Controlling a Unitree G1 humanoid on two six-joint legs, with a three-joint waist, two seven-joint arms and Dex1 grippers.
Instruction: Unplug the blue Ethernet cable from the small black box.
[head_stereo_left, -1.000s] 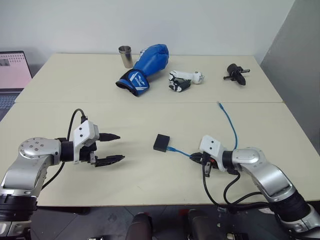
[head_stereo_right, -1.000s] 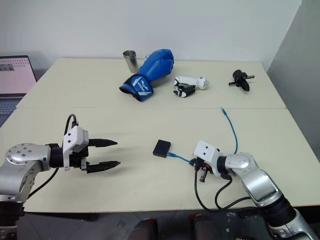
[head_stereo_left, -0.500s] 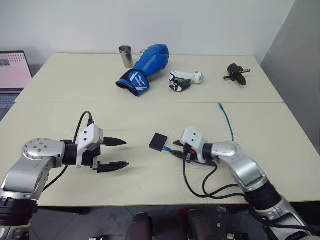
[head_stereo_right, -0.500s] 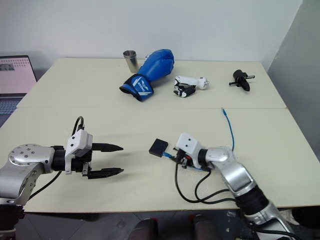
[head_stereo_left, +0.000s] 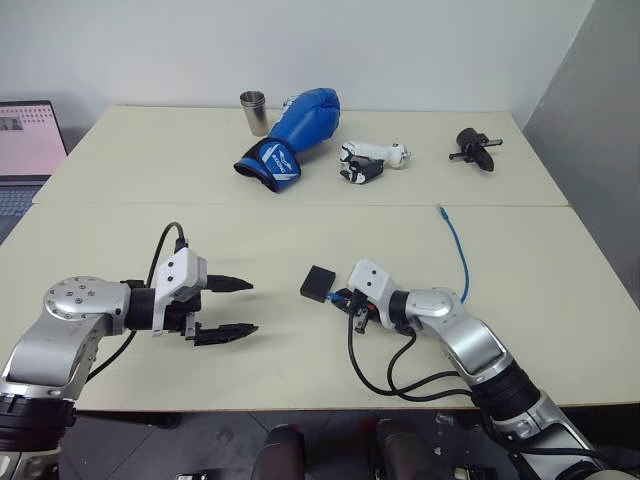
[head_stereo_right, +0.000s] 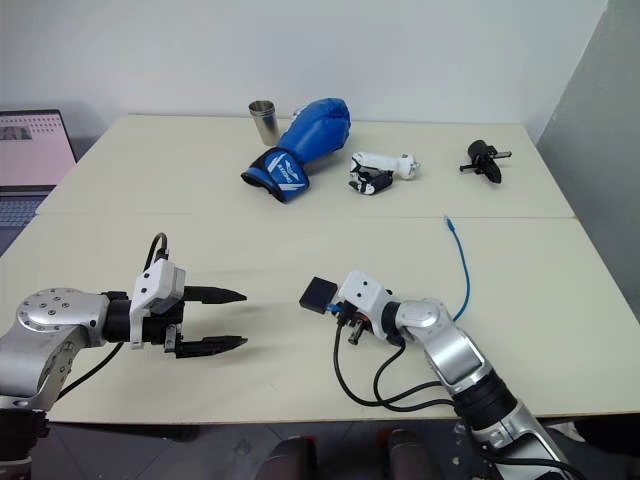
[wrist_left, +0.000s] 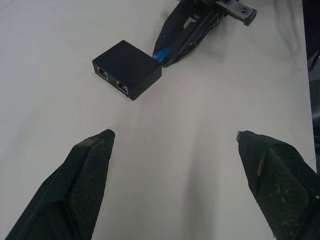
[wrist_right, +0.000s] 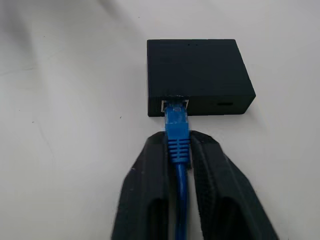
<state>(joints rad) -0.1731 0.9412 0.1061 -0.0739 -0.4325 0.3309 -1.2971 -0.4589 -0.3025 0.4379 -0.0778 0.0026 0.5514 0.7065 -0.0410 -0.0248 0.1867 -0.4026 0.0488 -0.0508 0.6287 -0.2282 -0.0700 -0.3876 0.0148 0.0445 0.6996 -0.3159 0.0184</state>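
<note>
Right hand now leftward, pinching blue Ethernet cable beside small black box; left hand spread.

R pincer on blue cable, plugged into black box

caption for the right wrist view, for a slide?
Right gripper shut on the blue Ethernet cable just behind its plug, still seated in the small black box.

One blue Ethernet cable, one small black box, one boxing glove, one metal cup, one black knobbed tool, one white-black gadget, one laptop, two claws: left claw, right claw.
</note>
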